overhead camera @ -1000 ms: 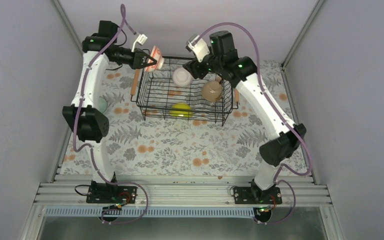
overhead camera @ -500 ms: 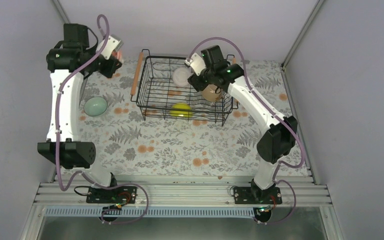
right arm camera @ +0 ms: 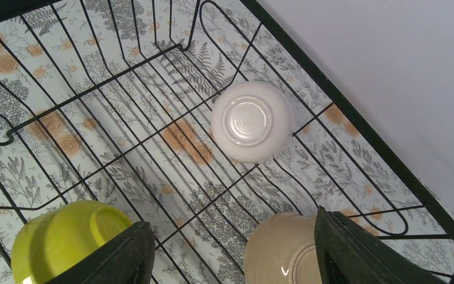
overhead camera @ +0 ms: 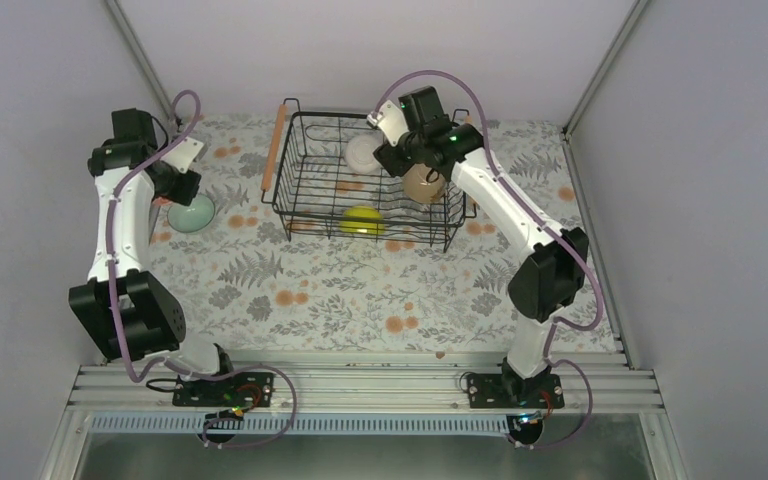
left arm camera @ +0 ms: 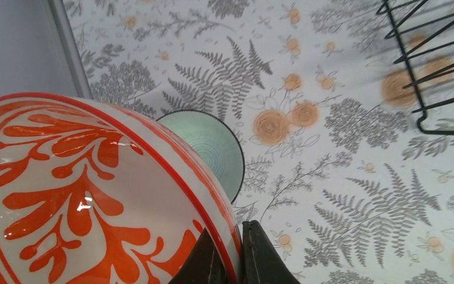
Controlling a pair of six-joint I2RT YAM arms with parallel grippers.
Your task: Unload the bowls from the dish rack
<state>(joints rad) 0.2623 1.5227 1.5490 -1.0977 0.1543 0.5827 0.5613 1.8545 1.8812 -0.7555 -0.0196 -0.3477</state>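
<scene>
Left fingers (left arm camera: 260, 260): closed narrow on the rim of the patterned bowl (left arm camera: 83, 195), lower left of the left wrist view.
Right fingers (right arm camera: 360, 254): spread wide and holding nothing, above the tan bowl (right arm camera: 281, 251) inside the dish rack (overhead camera: 305, 180).
Other bowls: the mint bowl (left arm camera: 213, 148) sits on the bench (overhead camera: 360, 300), left of the rack. The white bowl (right arm camera: 251, 121) and yellow-green bowl (right arm camera: 65, 236) are in the rack.
Risk, left: the pinch on a glazed rim is thin, so the bowl may swing, slip, or come down on the mint bowl just beyond it.
Risk, right: a finger may catch a wire, or shove the tan bowl aside instead of straddling its rim.
Wrist views only: the rim pinch, and the white bowl lying foot up.
Top view only: both arms and the rack together, though the left arm hides the patterned bowl.
</scene>
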